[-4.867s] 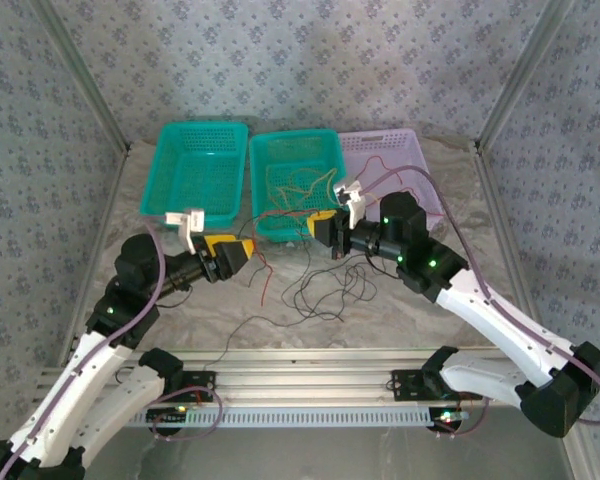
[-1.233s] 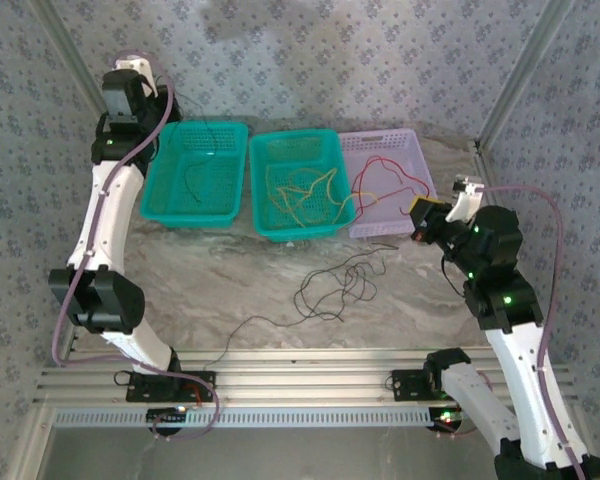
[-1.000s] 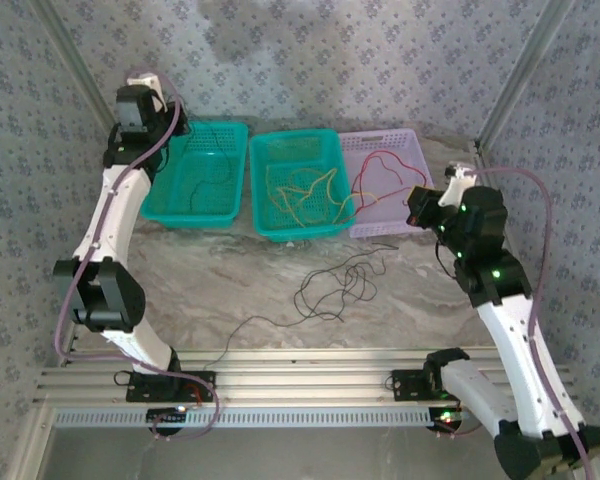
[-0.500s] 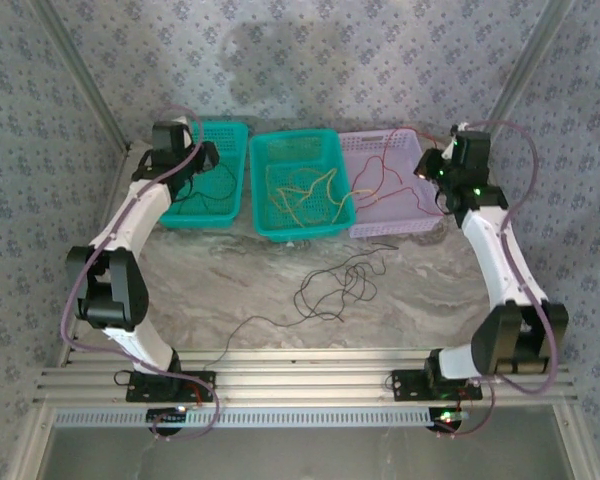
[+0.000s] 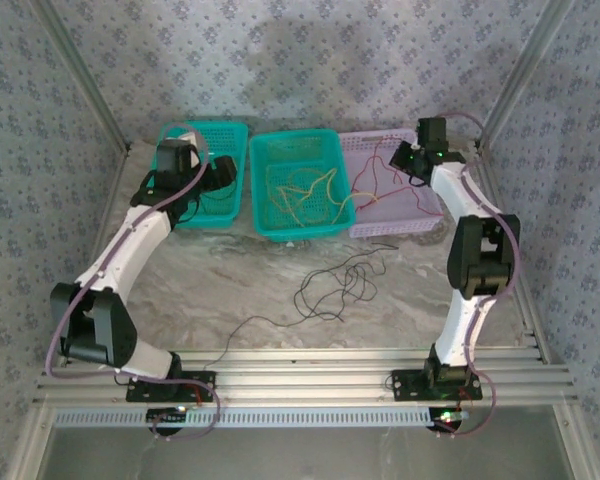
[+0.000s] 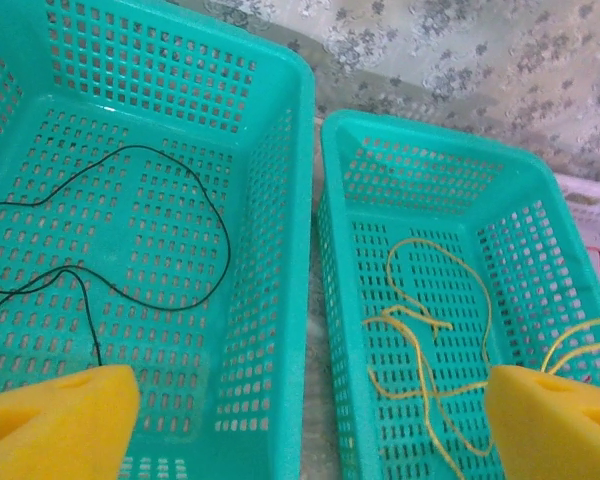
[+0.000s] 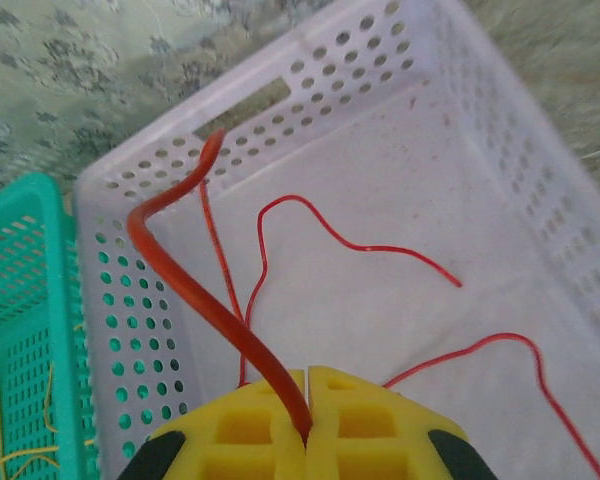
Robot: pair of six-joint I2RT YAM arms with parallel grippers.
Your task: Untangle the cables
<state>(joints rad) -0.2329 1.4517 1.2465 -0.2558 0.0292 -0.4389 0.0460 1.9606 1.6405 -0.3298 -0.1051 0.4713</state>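
This is a robotics lab test cell, not a home or a shop. A left arm (image 5: 130, 240) and a right arm (image 5: 477, 250), white and black, are bolted to aluminium rails (image 5: 300, 362) at the near edge of the table (image 5: 230, 270), with a slotted wiring duct (image 5: 310, 415) below. Bare metal posts (image 5: 78, 80) frame the space, and patterned backdrop panels (image 5: 310, 70) serve as walls. The table has a marble-look cover. Three plastic baskets (image 5: 295, 145) stand in a row at the back, holding cables (image 5: 332, 287) sorted by colour.

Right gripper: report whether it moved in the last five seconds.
Yes: the right gripper moved rightward and farther back, and now hangs over the purple basket, shut on a red cable.
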